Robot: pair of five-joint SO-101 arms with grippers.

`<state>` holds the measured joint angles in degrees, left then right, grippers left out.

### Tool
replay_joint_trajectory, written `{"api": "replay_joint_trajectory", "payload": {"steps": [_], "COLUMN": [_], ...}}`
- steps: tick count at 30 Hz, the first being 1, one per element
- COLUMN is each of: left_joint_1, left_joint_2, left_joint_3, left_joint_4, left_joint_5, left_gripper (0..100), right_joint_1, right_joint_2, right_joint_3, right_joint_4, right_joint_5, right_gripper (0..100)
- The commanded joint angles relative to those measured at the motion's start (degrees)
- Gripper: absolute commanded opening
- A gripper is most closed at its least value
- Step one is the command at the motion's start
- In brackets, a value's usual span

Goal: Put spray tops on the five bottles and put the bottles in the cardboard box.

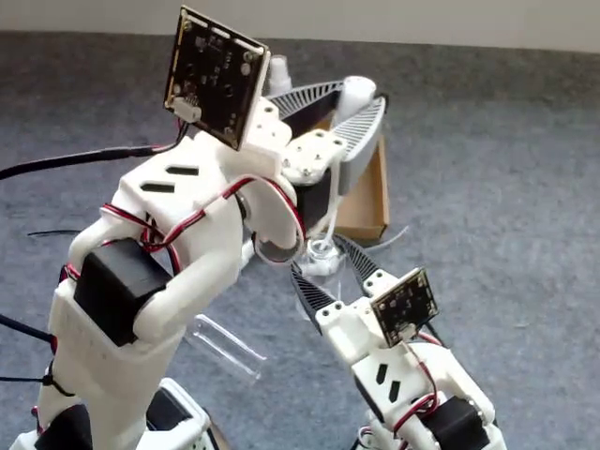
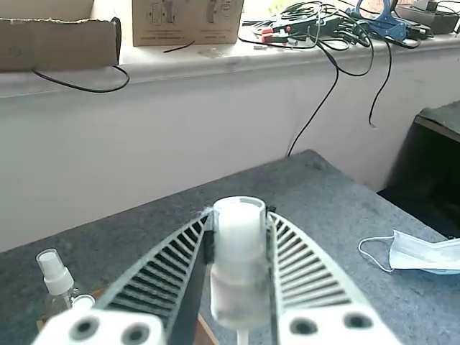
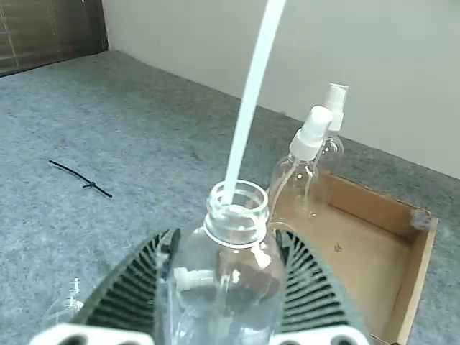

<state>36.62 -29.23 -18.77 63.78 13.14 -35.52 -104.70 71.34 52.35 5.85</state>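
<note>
Standing capped in the far brown cardboard box [image 3: 374, 244], two clear plastic bottles [image 3: 298, 172] are counted done. A third, open bottle [image 3: 223, 287] is gripped by the right hand [image 3: 228, 241]. The white spray top [image 2: 239, 266], clamped in the left hand [image 2: 239, 230], is entered by its tube only and judged not yet seated.

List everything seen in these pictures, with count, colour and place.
bottle: one, clear, uncapped, in the right gripper
spray top: one, white, in the left gripper, its tube entering that bottle's neck
capped bottles: two, clear with white tops, standing in the cardboard box
cardboard box: one, brown, on the table
lying bottle: one, clear, on the table, apart from the box
face mask: one, pale, on the table
table: one, grey
left gripper: one, grey fingers shut on the spray top
right gripper: one, black fingers shut on the bottle
</note>
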Motion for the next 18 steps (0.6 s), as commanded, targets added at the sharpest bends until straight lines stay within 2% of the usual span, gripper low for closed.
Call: {"api": "replay_joint_trajectory", "payload": {"steps": [1,7,18], "left_joint_1": [-1.4,-2.0,-1.9], "left_joint_2": [-1.3,-1.2,-2.6], "left_joint_3": [-2.1,-1.1,11.8], "left_joint_4": [0.0,0.0,0.4], "left_joint_5": [-0.5,-0.6,-0.6], "left_gripper": [0,0,0], "right_joint_1": [-0.2,-0.2,-0.2], "right_joint_2": [-0.3,-0.3,-0.4], "right_joint_3": [-0.6,-0.6,-0.6], "right_joint_4": [-1.2,-1.2,-1.1], "right_joint_5": [-0.5,-0.5,-0.5], "right_gripper": [0.4,0.4,0.4]}}
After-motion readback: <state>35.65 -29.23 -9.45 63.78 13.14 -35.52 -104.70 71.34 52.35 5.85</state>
